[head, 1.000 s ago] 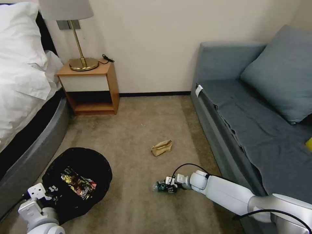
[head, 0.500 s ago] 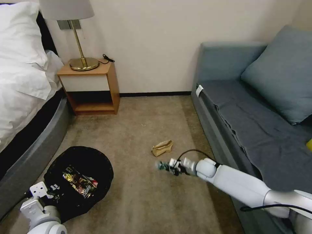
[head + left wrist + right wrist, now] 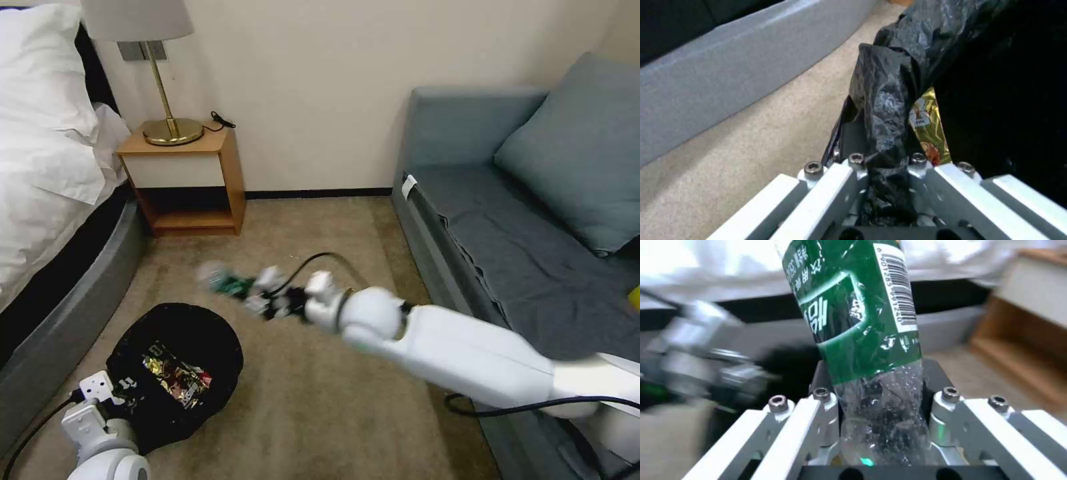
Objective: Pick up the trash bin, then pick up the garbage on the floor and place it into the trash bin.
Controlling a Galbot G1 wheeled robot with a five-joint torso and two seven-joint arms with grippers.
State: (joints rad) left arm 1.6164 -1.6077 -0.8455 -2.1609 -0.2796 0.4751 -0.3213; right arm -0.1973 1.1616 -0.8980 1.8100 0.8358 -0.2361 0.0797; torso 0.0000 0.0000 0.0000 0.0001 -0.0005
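Brass lamp [image 3: 163,100] on wooden nightstand [image 3: 183,180]; grey sofa [image 3: 527,220], probably fabric, opposite.

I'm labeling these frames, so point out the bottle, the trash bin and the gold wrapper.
bottle [image 3: 853,306], right wrist view, on its green label.
trash bin [image 3: 213,333], head view, on the black bag at its rim.
gold wrapper [image 3: 929,130], left wrist view, on its shiny face.

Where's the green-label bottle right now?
The bottle is off the floor, clamped in the right gripper, mid-room in the head view, just beyond the trash bin held by the left gripper.
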